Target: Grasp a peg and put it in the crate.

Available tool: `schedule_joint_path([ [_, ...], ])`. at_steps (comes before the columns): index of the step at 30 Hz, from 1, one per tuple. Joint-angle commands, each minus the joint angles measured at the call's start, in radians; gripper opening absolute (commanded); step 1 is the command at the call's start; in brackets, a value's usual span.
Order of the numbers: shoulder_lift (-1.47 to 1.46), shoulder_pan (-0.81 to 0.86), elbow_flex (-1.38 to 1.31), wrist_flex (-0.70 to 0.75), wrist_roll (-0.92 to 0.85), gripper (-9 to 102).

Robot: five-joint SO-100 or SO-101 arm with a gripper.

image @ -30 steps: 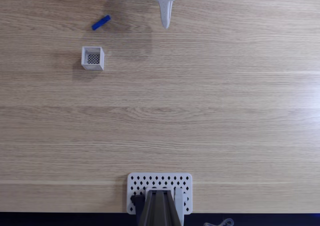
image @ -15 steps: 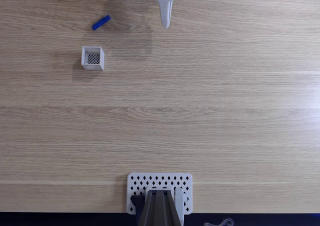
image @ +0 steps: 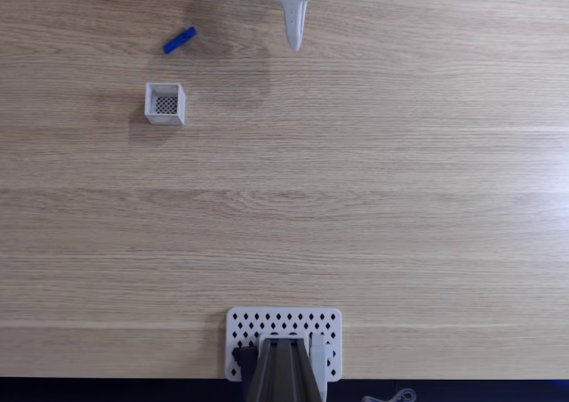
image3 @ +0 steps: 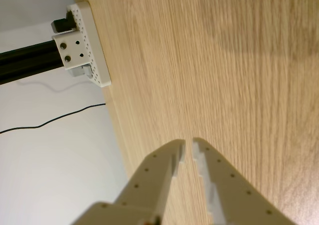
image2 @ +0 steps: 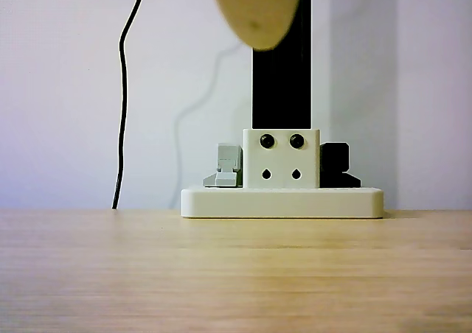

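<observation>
Fixed view: my gripper (image: pixel 294 44) sits at the top centre of the frame, pointing down the picture, holding nothing. In the wrist view the fingers (image3: pixel 212 168) are nearly closed, just a thin gap at the tips, nothing between them, bare worktop (image3: pixel 224 75) beneath. The peg (image: pixel 180 40) lies flat and slanted in the upper left of the fixed view, well apart from the gripper. The crate (image: pixel 165 103) stands just below the peg, near it but not touching, mesh bottom visible, nothing inside. A white perforated plate (image: pixel 284 327) with a dark post sits at the bottom centre edge. The other view shows that plate's mount (image2: pixel 282 168) straight ahead, with a black cable (image2: pixel 122 90) hanging at left.
</observation>
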Motion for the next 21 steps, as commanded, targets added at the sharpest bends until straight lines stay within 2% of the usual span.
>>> schedule_joint_path([
  [1, -0.002, -0.003, -0.009, -0.012, -0.014, -1],
  [7, -0.232, 0.015, -0.118, -0.055, -0.025, -1],
  [10, -0.405, 0.023, -0.209, -0.063, -0.115, -1],
  [17, -0.701, 0.143, -0.400, -0.066, -0.647, -1],
  [21, -0.788, 0.305, -0.471, -0.069, -0.940, -1],
])
